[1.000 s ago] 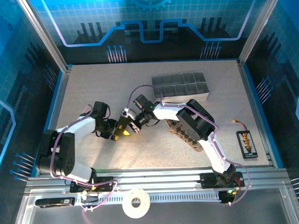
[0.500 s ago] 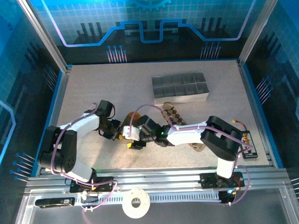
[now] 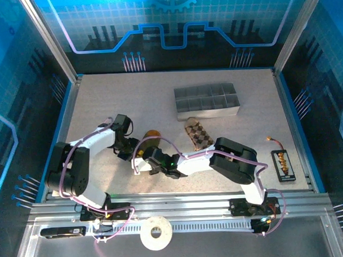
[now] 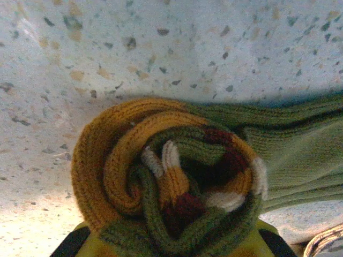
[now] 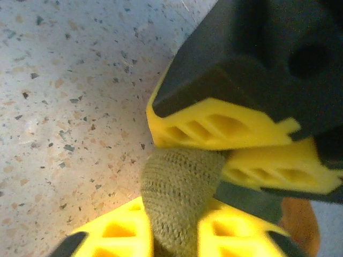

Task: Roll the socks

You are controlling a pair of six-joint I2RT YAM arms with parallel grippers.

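Note:
The olive-green sock [image 4: 171, 182] is wound into a tight spiral of orange, green, cream and dark red, and its loose leg [image 4: 300, 155] trails right across the table. My left gripper [image 4: 171, 243] is shut on this roll, its yellow fingers at the bottom corners. From above, the left gripper [image 3: 131, 148] and the right gripper [image 3: 143, 162] meet beside an orange bit of the sock [image 3: 153, 133]. My right gripper [image 5: 174, 235] is shut on an olive end of the sock [image 5: 179, 187], right under the left gripper's yellow fingers [image 5: 220, 126]. The brown check sock [image 3: 199, 134] lies flat to the right.
A grey compartment tray [image 3: 207, 99] stands at the back of the table. A small black connector board [image 3: 282, 164] lies at the right edge. A white tape roll [image 3: 156, 232] sits on the front rail, below the speckled tabletop [image 3: 103, 102].
The right arm has turned its gripper, keeping it low beside the left gripper. The brown check sock is still partly covered. The left gripper has barely moved.

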